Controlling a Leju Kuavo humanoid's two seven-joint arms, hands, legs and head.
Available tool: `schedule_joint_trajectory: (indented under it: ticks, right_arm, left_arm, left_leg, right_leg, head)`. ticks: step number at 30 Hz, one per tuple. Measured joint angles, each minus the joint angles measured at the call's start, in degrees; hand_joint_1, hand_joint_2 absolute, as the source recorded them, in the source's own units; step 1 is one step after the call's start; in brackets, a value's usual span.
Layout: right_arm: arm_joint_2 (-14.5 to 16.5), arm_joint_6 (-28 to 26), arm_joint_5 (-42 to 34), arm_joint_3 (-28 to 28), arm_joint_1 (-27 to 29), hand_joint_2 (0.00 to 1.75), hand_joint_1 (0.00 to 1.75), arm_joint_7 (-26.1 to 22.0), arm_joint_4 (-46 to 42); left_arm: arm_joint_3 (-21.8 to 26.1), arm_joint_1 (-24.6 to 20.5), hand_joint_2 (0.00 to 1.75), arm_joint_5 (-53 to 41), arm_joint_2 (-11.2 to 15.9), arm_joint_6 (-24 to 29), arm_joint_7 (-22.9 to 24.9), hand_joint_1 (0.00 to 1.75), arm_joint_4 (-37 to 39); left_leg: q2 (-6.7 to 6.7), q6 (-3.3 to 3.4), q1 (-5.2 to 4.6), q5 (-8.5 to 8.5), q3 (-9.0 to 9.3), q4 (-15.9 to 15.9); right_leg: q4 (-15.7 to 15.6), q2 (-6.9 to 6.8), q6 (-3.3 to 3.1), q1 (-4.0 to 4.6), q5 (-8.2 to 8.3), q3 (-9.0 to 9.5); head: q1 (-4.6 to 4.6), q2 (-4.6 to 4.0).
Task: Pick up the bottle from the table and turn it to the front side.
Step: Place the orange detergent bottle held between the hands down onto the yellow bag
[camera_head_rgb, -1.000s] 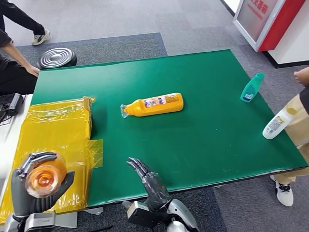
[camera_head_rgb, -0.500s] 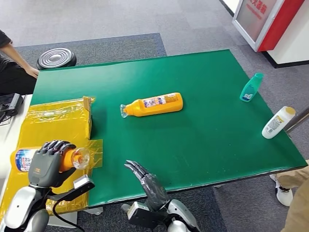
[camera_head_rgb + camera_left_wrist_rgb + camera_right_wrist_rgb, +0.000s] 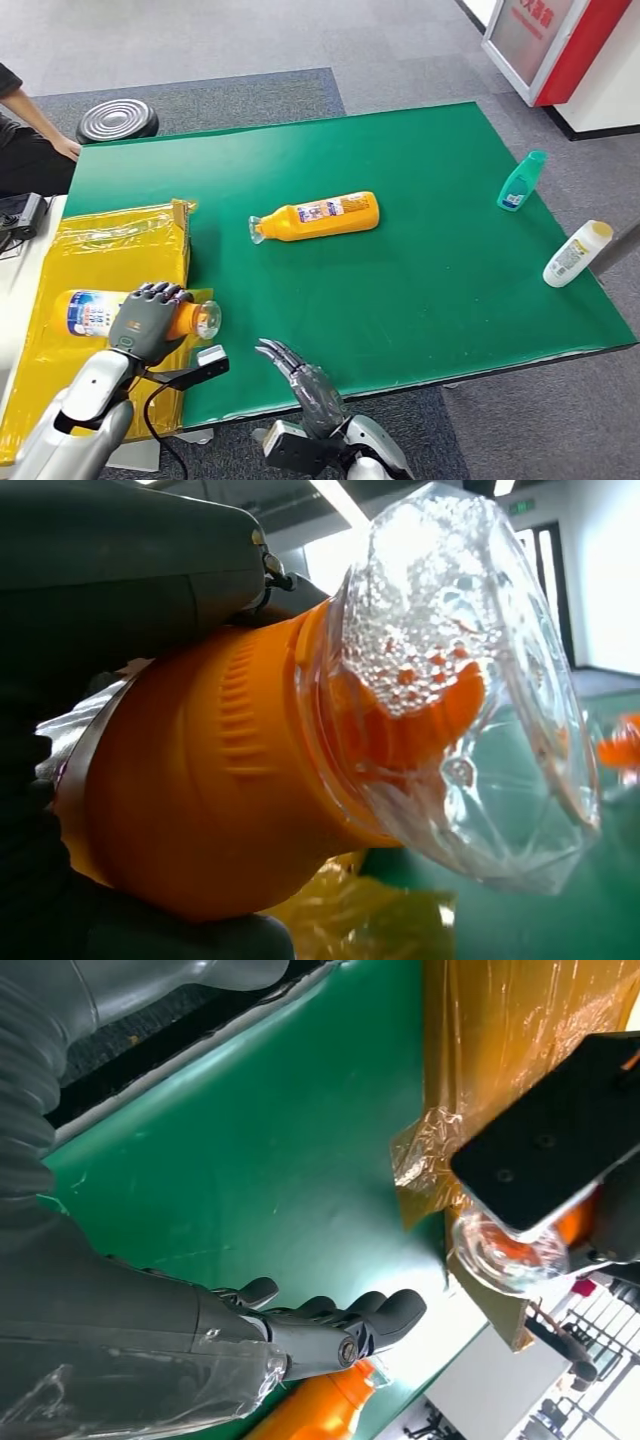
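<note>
1. lots of stuff around: a second orange bottle (image 3: 317,217) lies on its side mid-way across the green table (image 3: 423,290), a teal bottle (image 3: 521,181) sits out at 2 o'clock near the far right edge, and a white bottle (image 3: 575,253) stands at 3 o'clock right at the edge
2. yellow plastic-wrapped box (image 3: 106,260) takes up the 9 o'clock side, and a person's arm (image 3: 41,125) rests at the far left corner beside a ribbed dark disc (image 3: 117,120) on the floor
3. nothing sits between the hands and that middle bottle, just bare green
4. the bottle (image 3: 98,312) is up in the left hand (image 3: 147,322), over the yellow wrap at about 8 o'clock, lying sideways, clear cap (image 3: 460,690) towards the table's middle, blue-white label outward
5. left fingers wrapped tight round the orange neck end
6. right hand (image 3: 302,375) hovers at the near edge, 6 o'clock, fingers straight and spread, holding nothing
</note>
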Motion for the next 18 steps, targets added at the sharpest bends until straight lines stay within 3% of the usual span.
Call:
schedule_joint_trajectory:
  ticks: [15,16,18]
  right_arm:
    - [0.00,-0.83,-0.69,-0.02,-0.06,1.75,0.00,1.24,0.83]
    - [0.00,-0.93,-0.70,-0.02,-0.04,1.75,0.00,1.26,0.82]
    - [0.00,-1.15,-0.75,-0.03,0.06,1.75,0.00,1.31,0.76]
  left_arm:
    - [-2.98,-4.07,1.75,1.28,-1.49,-6.37,6.04,1.75,6.38]
    - [-3.00,-4.15,1.75,1.35,-1.52,-6.60,6.68,1.41,6.47]
    - [-2.91,-4.27,1.75,1.70,-1.55,-6.91,7.86,0.54,6.59]
  left_leg:
    - [0.00,0.00,0.00,0.00,0.00,0.00]
    - [0.00,0.00,0.00,0.00,0.00,0.00]
    - [0.00,0.00,0.00,0.00,0.00,0.00]
  right_leg:
    - [0.00,0.00,0.00,0.00,0.00,0.00]
    - [0.00,0.00,0.00,0.00,0.00,0.00]
    - [0.00,0.00,0.00,0.00,0.00,0.00]
  head:
    - [0.01,0.00]
    - [0.01,0.00]
    - [0.01,0.00]
